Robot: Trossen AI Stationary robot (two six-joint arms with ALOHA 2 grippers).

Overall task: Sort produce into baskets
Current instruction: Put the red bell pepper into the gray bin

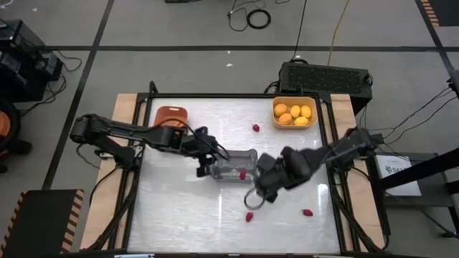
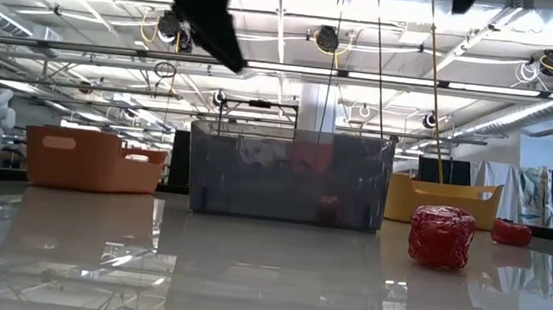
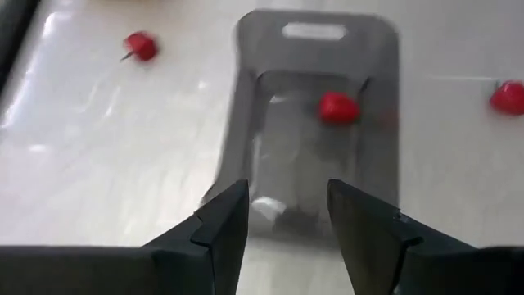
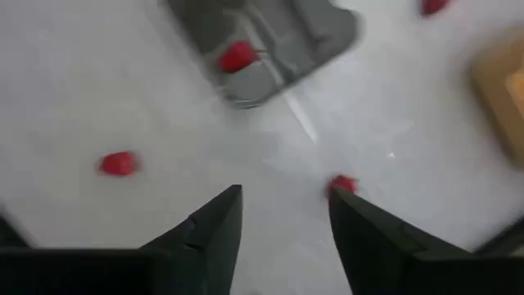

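A lab hall: bare ceiling pipes [image 2: 364, 77], floor cables [image 1: 251, 16].

Open left gripper [image 3: 282, 221] over grey basket [image 3: 315, 123] holding one red berry [image 3: 337, 107].

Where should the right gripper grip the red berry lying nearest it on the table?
Across its round middle, from straight above: the red berry lies alone on the bare table, just below the open right gripper, with nothing touching it. The fingers could likely straddle it from any direction.

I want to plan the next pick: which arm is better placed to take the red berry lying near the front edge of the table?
The right arm, probably. Its open gripper hangs close to that berry, while the left gripper, also open, is at the grey basket's far end.
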